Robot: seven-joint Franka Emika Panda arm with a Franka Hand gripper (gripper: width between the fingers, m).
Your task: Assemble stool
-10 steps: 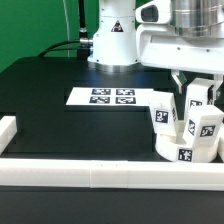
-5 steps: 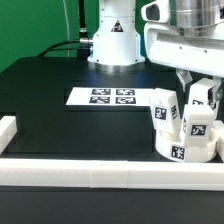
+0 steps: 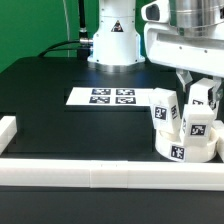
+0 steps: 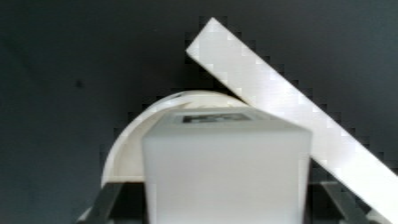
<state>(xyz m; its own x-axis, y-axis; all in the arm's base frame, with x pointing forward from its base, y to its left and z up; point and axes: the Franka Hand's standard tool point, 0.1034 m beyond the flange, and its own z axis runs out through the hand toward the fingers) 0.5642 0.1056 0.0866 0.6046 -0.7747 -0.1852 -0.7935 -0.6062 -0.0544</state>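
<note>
The glossy white, rounded robot arm base (image 3: 113, 35) fills the frame's top centre, with dark joint seams. At upper right, the boxy white-and-grey hand (image 3: 200, 88) shows pale fingers (image 3: 181, 80) and black trim.

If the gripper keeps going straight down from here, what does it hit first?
Likely the round seat, right under the leg held in the gripper. The fingers already hold the leg; depth is unclear.
</note>
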